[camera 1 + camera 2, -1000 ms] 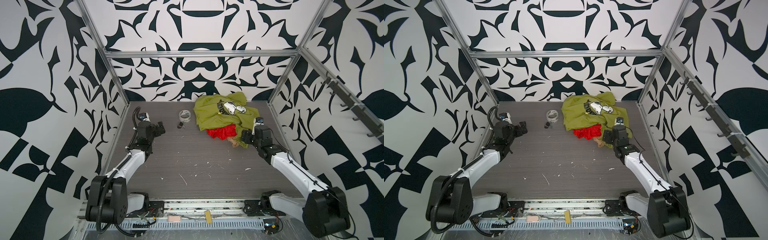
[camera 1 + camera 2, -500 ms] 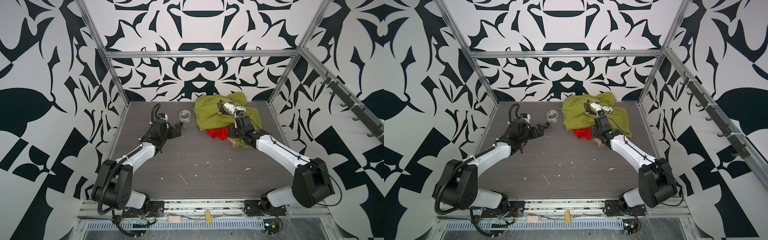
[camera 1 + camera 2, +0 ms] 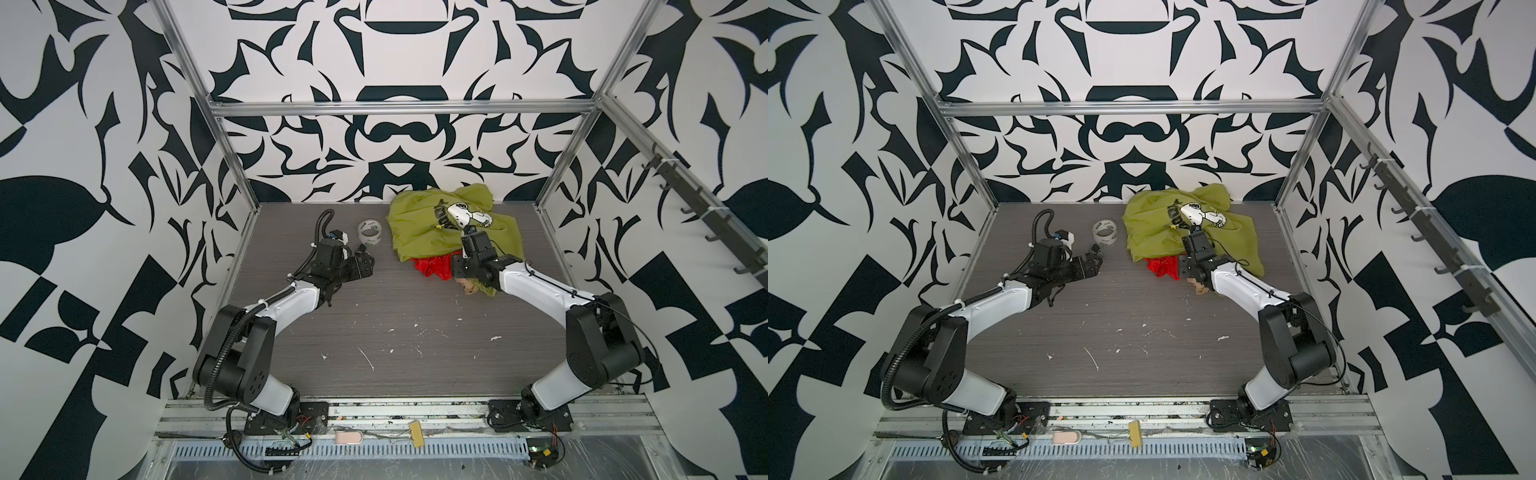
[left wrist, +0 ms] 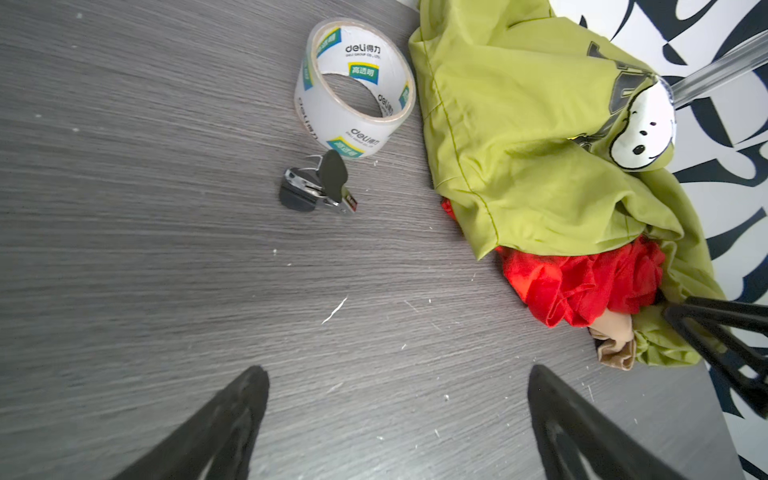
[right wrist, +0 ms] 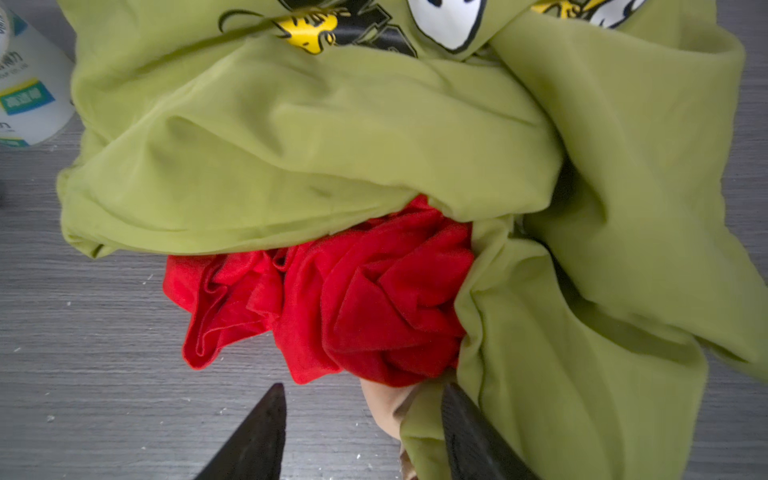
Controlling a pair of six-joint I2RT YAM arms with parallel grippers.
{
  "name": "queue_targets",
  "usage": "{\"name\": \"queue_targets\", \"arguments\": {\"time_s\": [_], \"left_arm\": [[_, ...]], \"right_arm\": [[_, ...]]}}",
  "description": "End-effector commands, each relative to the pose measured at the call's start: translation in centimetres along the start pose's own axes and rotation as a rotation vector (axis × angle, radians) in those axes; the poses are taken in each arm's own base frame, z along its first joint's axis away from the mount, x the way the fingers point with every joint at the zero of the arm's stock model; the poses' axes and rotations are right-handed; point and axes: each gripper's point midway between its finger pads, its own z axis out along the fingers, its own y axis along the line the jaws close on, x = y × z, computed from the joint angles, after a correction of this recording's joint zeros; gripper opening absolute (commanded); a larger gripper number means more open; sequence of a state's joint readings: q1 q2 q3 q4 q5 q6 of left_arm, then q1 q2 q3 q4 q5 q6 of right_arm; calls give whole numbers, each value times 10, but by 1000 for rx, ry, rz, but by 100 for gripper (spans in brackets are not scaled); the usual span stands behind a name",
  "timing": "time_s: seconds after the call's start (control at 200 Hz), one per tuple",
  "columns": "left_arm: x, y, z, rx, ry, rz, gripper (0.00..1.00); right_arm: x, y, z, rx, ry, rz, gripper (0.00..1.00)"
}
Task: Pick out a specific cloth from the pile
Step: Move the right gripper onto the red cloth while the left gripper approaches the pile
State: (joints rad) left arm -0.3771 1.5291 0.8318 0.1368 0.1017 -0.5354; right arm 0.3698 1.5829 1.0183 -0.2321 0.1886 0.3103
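right wrist, right gripper (image 5: 363, 397): jaws partway apart, nothing pinched, tips low over table (image 5: 104, 353)
right wrist, between tips: bit of tan cloth (image 5: 386, 405) plus bare table
right wrist, red cloth (image 5: 365, 303): bunched up just past the tips, far edge tucked under green shirt (image 5: 332, 145)
right wrist, tape roll (image 5: 29, 95): at frame edge, just beside shirt
left wrist, left gripper (image 4: 395, 376): jaws spread wide, empty, only bare table between them
left wrist, red cloth (image 4: 582, 282): pokes out from under green shirt, tan cloth touching it
left wrist, right gripper finger (image 4: 681, 313): at tan cloth and shirt hem, contact unclear
left wrist, clip (image 4: 320, 187): small, black and metal, just beside tape roll, apart from shirt
both top views, pile (image 3: 449, 232): back right of table, against back wall, green shirt on top, dog print up
both top views, red cloth (image 3: 432, 266): at pile's near edge, partly under shirt
both top views, right gripper: down at pile's near edge, right beside red cloth
both top views, left gripper: near tape roll, well apart from pile
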Motion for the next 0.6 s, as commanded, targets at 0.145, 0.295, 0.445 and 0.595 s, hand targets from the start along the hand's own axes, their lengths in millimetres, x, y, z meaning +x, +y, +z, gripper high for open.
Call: {"name": "queue_targets", "arguments": {"time_s": [0.145, 0.295, 0.445, 0.595], "left_arm": [[1, -12, 11, 49, 42, -33, 100], [3, -20, 14, 72, 57, -37, 100], [7, -33, 20, 120, 82, -22, 96], [14, -48, 28, 164, 120, -10, 91]], "right_arm": [[3, -25, -7, 70, -32, 22, 63], [2, -27, -12, 69, -34, 20, 63], [-9, -11, -10, -13, -59, 73, 63], [-28, 3, -12, -43, -83, 51, 63]]}}
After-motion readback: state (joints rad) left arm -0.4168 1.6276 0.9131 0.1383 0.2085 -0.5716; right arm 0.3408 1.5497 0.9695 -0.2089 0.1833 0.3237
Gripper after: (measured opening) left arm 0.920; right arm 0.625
